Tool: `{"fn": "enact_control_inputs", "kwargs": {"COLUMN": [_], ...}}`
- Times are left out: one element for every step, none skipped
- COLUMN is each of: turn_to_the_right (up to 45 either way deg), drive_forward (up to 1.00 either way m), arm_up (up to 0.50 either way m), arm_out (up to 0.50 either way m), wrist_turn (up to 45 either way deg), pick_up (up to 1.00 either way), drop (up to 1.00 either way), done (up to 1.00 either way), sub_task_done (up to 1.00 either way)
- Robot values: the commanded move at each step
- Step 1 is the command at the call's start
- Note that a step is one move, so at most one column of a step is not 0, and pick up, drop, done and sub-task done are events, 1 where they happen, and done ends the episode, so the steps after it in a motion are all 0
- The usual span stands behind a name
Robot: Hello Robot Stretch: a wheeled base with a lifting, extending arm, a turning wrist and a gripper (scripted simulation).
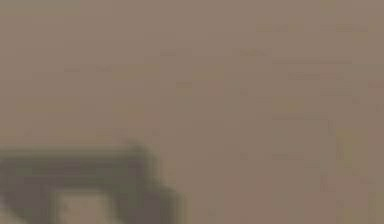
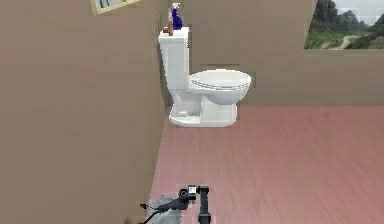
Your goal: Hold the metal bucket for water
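At the arm side view's bottom edge, the gripper (image 2: pixel 160 207) lies against a pale grey object (image 2: pixel 165 217), perhaps the metal bucket, by the brown wall (image 2: pixel 80 110); whether it holds anything cannot be told. Across the pink floor (image 2: pixel 290 160) stands a white toilet (image 2: pixel 205 95), with a blue bottle (image 2: pixel 175 17) on its tank.

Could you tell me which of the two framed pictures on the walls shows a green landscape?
The picture at the arm side view's upper right, right of the toilet; the other picture, upper left, shows a pale frame corner.
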Motion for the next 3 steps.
{"fn": "enact_control_inputs", "kwargs": {"turn_to_the_right": [0.0, 0.0, 0.0], "drive_forward": [0.00, 0.00, 0.00], "arm_up": [0.00, -0.30, 0.00], "arm_out": [0.00, 0.00, 0.00], "wrist_turn": [24.0, 0.0, 0.0], "pick_up": [0.00, 0.00, 1.00], "drop": [0.00, 0.00, 0.00], "done": [0.00, 0.00, 0.00], "sub_task_done": [0.00, 0.00, 0.00]}}
